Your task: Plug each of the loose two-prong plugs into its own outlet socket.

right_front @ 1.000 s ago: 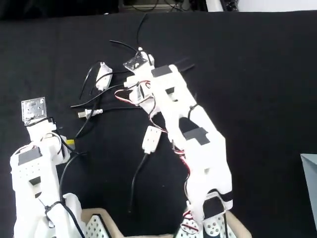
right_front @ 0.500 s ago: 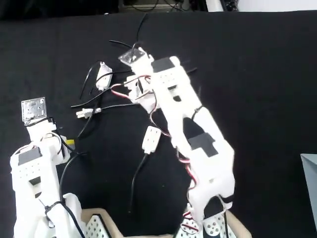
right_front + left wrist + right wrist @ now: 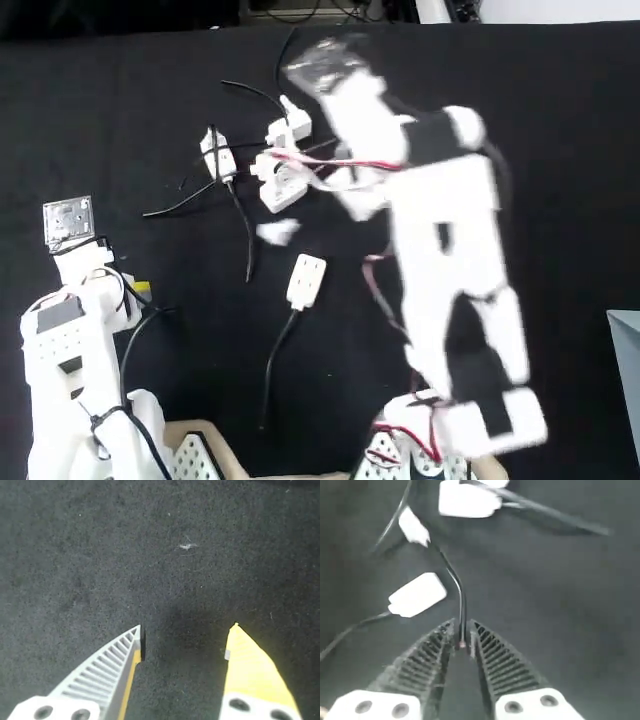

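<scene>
Right claw [image 3: 462, 626] pinches cord [image 3: 454, 577]; arm has swung up and right, dragging plug [image 3: 278, 232] close to socket [image 3: 306, 280], not yet inserted. Left claw [image 3: 187, 635] wide, idle near left.

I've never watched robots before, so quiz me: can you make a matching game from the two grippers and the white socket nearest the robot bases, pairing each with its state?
Things:
1. left gripper
2. right gripper
3. nearest socket

States:
A. pinched shut on a thin black cord
B. lying on the black cloth, its own cable trailing toward the bases
C. open above bare cloth

Pairs: 1-C, 2-A, 3-B
</scene>
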